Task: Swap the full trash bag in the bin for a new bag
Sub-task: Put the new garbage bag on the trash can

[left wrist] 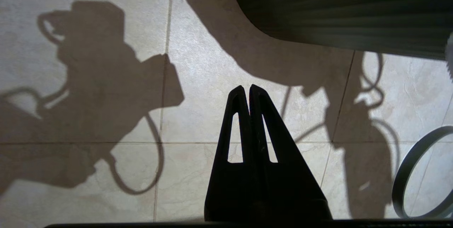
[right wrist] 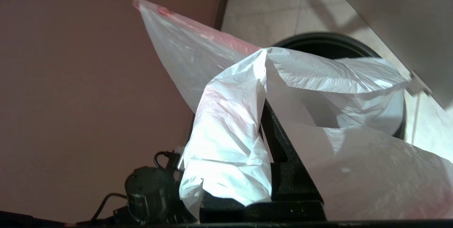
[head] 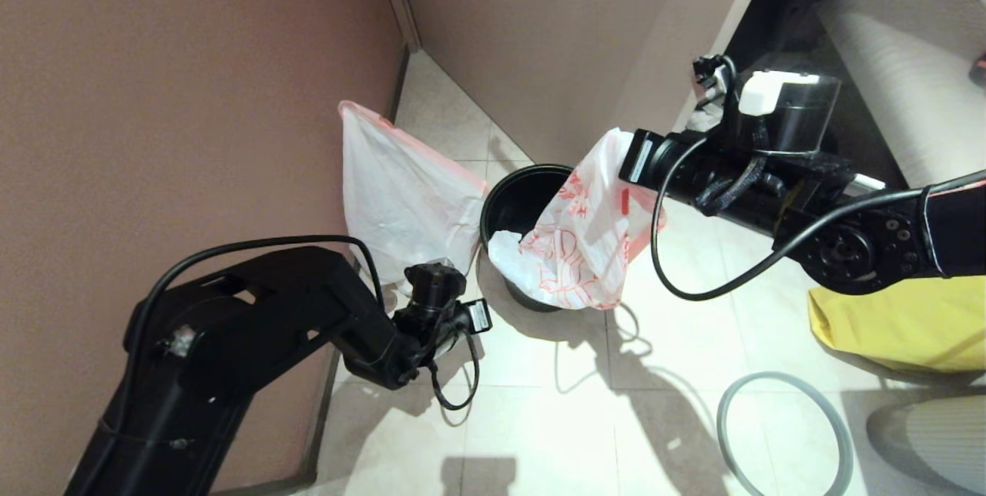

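Hanging from the right pincer, the new bag drapes down over the near-right rim of the bin. The pincer is clenched on the bag's upper edge; in the right wrist view the film is bunched around the dark fingers.

Key relation: the bin mouth lies below and to the left of the right pincer, toward the wall. The bag's long axis runs slanting downward from the grip to the rim, and only a white corner of it dips inside the mouth. Most of the film hangs outside, over the bin's front wall. The right arm is plainly the nearer one to the bag. The left pincer is clenched on nothing, pointing down at the floor tiles just beside the bin's ribbed wall.

Bag appearance: thin, limp, translucent white, bold red print, pink-red edging, heavily creased.

Full trash bag stands out of the bin, on the floor against the wall, just left of it. Grey ring rim lies on the floor, well apart to the right.

Judgement: the bag mouth needs spreading over the rim next; a second grip from the left side looks necessary.
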